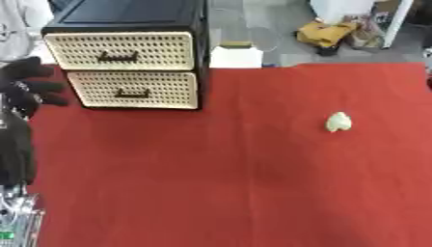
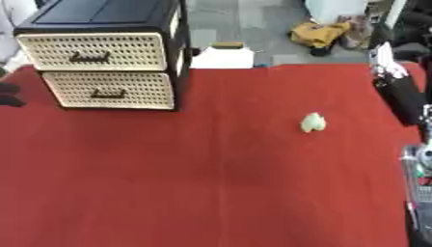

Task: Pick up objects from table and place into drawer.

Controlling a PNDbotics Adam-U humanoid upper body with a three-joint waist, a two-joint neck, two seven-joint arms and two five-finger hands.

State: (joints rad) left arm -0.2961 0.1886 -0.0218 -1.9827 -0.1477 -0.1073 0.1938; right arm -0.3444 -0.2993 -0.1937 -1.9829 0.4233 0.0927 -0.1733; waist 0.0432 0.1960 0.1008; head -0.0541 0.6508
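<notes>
Left hand (image 1: 25, 84) hangs open — pale object (image 1: 338, 122) well apart.

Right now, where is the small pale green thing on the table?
The pale green thing lies alone on the red cloth, right of the middle, well apart from the drawer cabinet at the far left.

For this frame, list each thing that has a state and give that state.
Upper drawer: closed.
Lower drawer: closed.
Pale green object: lying on the red cloth, untouched.
Left hand: raised beside the drawers, fingers relaxed, holding nothing.
Right hand: at the right edge, fingers unclear.
</notes>
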